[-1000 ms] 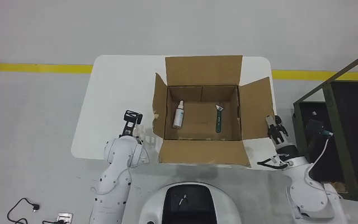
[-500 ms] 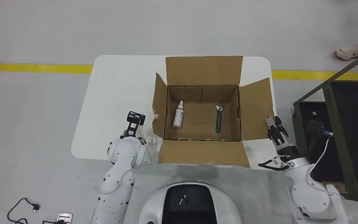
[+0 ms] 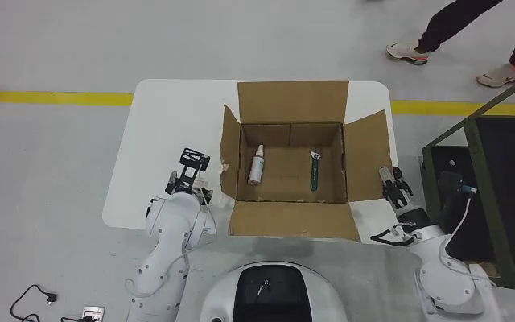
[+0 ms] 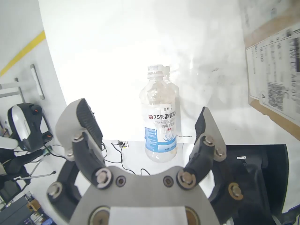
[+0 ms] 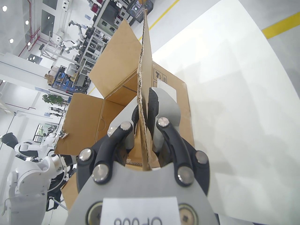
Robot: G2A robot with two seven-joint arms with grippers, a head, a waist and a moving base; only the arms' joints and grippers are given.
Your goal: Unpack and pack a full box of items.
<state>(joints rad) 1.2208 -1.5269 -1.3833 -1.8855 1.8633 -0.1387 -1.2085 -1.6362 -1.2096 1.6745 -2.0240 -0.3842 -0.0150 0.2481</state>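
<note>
Twice courting trouble: hovering the left claw released before a bottle on its side at the table edge beside the box, risking knocking it off, while clenching the right claw on the box's flap, risking tearing.

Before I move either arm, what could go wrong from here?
The clear bottle sits just ahead of the open left gripper, close to the near edge of the table; a nudge might knock it off. The right gripper is shut on the right flap of the box; moving that arm could tear it or drag the box.
</note>
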